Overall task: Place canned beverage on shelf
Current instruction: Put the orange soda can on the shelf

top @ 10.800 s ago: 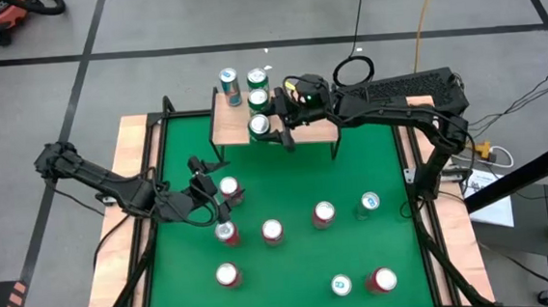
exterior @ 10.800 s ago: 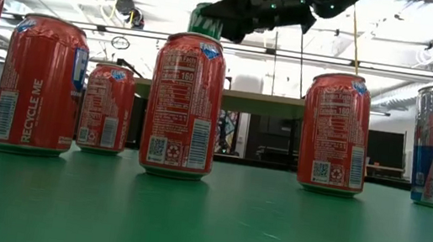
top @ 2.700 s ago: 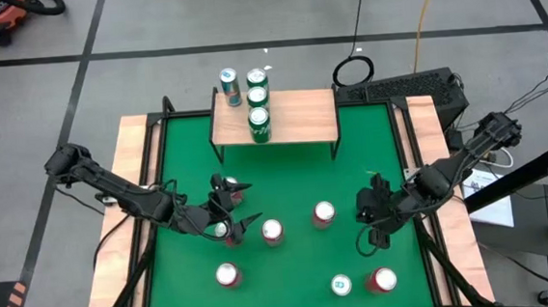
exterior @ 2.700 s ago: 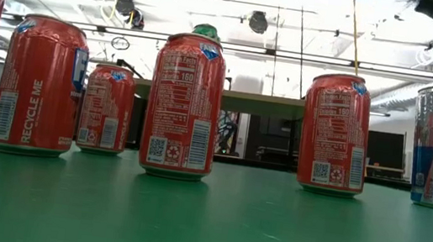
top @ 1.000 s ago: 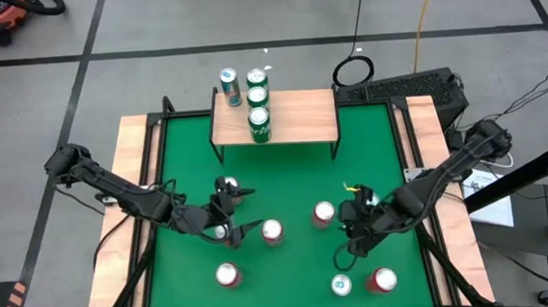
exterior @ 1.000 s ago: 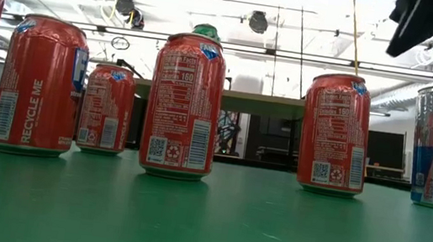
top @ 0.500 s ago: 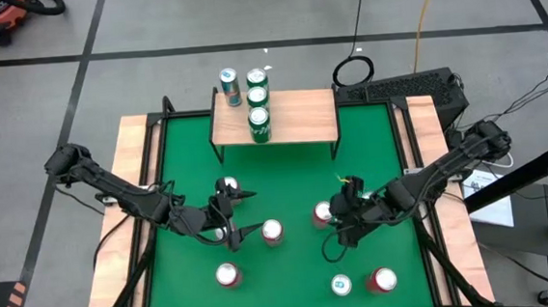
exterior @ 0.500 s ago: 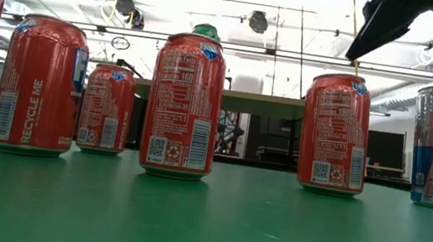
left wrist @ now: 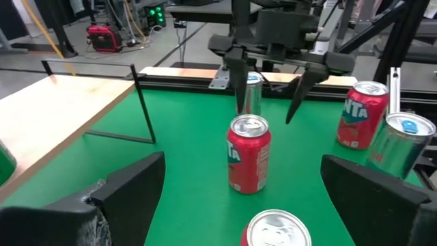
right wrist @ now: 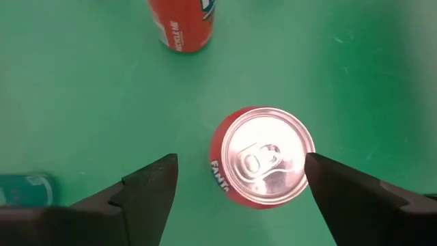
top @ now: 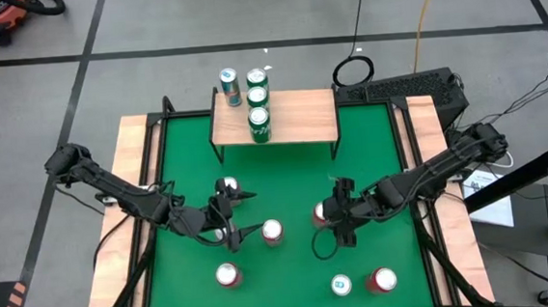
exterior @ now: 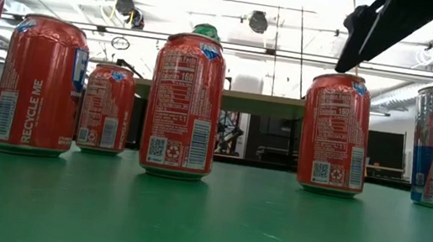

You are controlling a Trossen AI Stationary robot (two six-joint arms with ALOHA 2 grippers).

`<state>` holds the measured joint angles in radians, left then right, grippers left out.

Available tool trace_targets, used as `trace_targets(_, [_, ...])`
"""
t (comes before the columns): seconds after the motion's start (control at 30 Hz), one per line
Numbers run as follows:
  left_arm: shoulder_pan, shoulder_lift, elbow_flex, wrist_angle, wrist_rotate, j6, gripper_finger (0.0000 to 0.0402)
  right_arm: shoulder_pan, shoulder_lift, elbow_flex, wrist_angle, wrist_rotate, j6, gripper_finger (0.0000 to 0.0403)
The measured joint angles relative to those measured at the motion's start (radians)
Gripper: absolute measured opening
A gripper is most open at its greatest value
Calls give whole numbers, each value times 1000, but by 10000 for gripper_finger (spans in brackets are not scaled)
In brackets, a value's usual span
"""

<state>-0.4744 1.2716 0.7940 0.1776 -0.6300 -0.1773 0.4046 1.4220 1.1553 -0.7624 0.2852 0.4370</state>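
The shelf [top: 291, 118], a light plank on black legs, stands at the table's far edge with several cans [top: 259, 124] upright on it. Red cans stand upright on the green table. My right gripper [top: 330, 216] is open, pointing down, above a red Fanta can [right wrist: 263, 157]; its fingers stand on either side of the can's top without touching. In the low view it [exterior: 362, 40] hangs just over that can [exterior: 334, 133]. My left gripper [top: 246, 212] is open and empty at the table's left, level, facing another red can [left wrist: 248, 162].
Other upright cans stand near: one [top: 273, 231] at the middle, one [top: 226, 274] near left, a teal one [top: 341, 284] and a red one [top: 384, 279] near right. A can top [left wrist: 276, 229] shows low between my left fingers. A keyboard [top: 405, 86] lies behind the table.
My right gripper has gone toward the table's near side and down, from the shelf to over the red Fanta can, staying open.
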Motion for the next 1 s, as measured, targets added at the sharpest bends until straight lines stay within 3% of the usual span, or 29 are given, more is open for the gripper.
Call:
trace_targets(0.57, [3,0,0,-3,-7,3,384,-52,0,-68,69,-11,-35,314])
trace_targets(1.0, [3,12,0,4,-7,0,384,-77,1,-68,94,-77,-57,314])
